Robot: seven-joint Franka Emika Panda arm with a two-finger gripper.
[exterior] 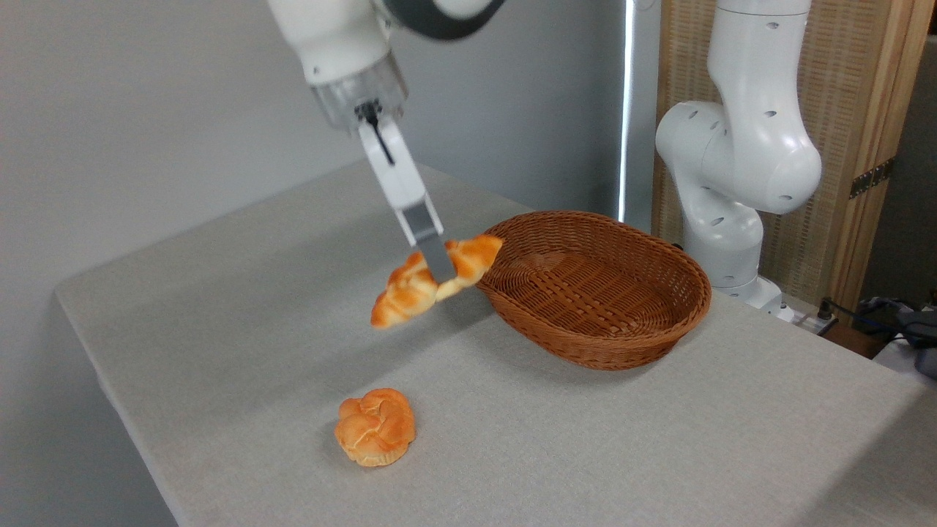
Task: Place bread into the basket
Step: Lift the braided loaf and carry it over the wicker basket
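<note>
Table: a grey cloth-covered table [659, 454] fills the near part of the scene, with a plain grey wall behind it on the left.
Arm: the white robot arm [739, 154] has its base at the far right of the table, and its wrist comes in from the top of the picture.
Basket: the oval brown woven wicker basket [644, 344] stands on the table right of centre.
Gripper: the slim grey-tipped two-finger gripper [439, 267] points down, tilted to the right, and is closed around the middle of the loaf.
Bread: the long braided golden-orange bread [410, 289] hangs in the air above the table, slanted, its right end at the left rim of the basket.
Bun: a round knotted orange bun [375, 427] lies on the table, near and left of the basket.
</note>
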